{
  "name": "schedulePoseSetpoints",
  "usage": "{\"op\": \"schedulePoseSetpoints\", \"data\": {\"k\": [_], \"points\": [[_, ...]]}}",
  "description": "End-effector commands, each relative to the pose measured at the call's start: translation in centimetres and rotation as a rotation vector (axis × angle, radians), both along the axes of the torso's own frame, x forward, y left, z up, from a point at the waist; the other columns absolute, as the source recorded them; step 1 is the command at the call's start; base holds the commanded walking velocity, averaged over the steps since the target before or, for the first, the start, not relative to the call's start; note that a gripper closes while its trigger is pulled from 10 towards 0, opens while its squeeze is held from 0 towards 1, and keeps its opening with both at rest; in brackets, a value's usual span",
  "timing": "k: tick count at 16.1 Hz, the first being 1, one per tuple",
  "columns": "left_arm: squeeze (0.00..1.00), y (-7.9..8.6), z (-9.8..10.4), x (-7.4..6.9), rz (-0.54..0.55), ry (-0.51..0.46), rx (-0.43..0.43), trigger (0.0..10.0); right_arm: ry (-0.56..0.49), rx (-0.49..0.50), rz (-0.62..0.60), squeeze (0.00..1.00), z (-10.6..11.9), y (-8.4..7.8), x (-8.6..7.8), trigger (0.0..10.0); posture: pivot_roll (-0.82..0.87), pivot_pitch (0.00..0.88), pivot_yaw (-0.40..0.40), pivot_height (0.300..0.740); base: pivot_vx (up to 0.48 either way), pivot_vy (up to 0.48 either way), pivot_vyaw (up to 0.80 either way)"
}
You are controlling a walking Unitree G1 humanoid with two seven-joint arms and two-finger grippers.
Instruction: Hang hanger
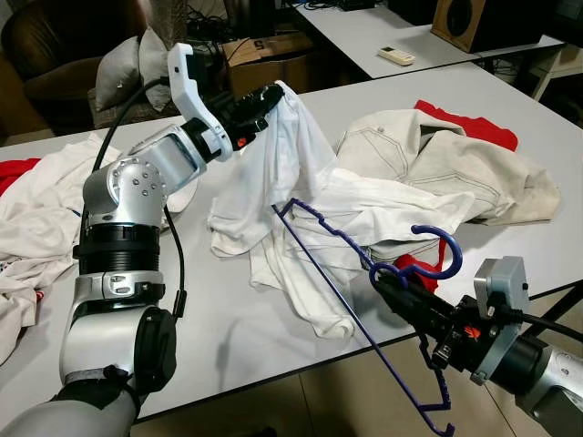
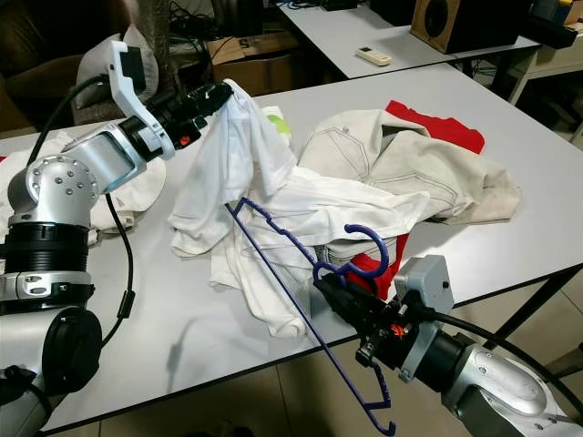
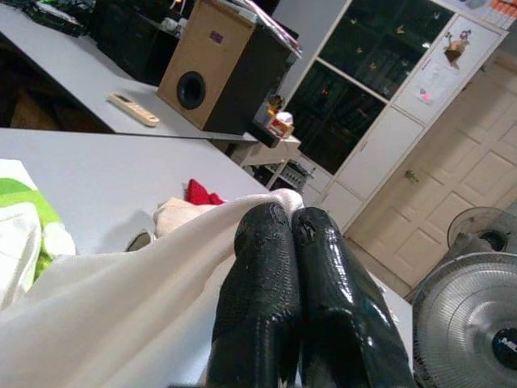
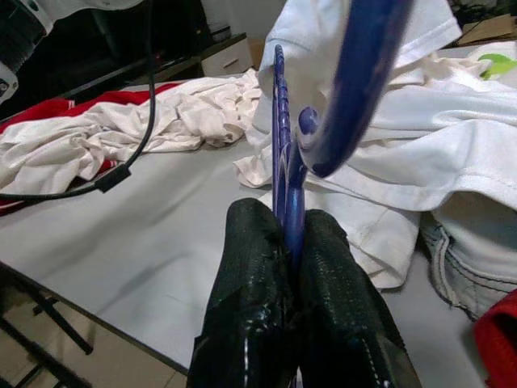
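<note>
The left gripper (image 1: 273,94) pinches a white T-shirt (image 1: 293,173) and lifts it up above the grey table (image 1: 228,337). Its two black fingers (image 3: 275,299) are squeezed tight on the cloth. A cream jacket (image 1: 446,168) lies on the table further right. The right gripper (image 1: 387,284) squeezes a blue hanger (image 1: 364,273) near its hook, at the table's front edge.

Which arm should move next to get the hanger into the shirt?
Right: right gripper already clamps the blue hanger, its tip near the white shirt that the left gripper holds lifted.
</note>
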State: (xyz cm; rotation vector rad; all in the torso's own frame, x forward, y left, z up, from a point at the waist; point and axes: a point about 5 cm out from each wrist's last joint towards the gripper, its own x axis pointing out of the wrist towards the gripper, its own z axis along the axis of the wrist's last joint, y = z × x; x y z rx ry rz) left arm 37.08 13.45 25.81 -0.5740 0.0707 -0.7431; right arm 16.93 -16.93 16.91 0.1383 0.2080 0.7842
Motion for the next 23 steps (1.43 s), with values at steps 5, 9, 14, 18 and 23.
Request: {"op": "schedulePoseSetpoints", "data": {"k": [5,9,14,18,23], "points": [[0.00,0.5,-1.3,0.5,0.085,0.030,0.117,0.0,-0.038,0.005,-0.024,0.00,0.3,0.3,0.3,10.0,-0.08,0.000,0.098,0.740,0.000,0.000,0.00],[0.00,0.9,-2.2,0.7,0.126,0.059,0.244,10.0,-0.044,0.019,-0.033,0.00,0.4,0.2,0.2,10.0,-0.08,0.000,0.098,0.740,0.000,0.000,0.00],[1.00,1.1,-3.0,0.0,0.047,-0.006,0.421,10.0,-0.046,0.021,-0.077,0.00,0.3,-0.1,0.6,10.0,-0.08,0.000,0.095,0.740,0.000,0.000,0.00],[1.00,2.4,-3.6,-0.7,0.000,-0.025,0.501,10.0,-0.045,0.010,-0.151,0.00,0.0,-0.7,1.4,10.0,-0.07,0.000,0.091,0.740,0.000,0.000,0.00],[1.00,4.7,-3.7,-2.1,-0.090,-0.115,0.504,10.0,-0.068,0.038,-0.146,0.00,0.4,-0.3,2.0,10.0,-0.07,0.000,0.088,0.740,0.000,0.000,0.00]]}}
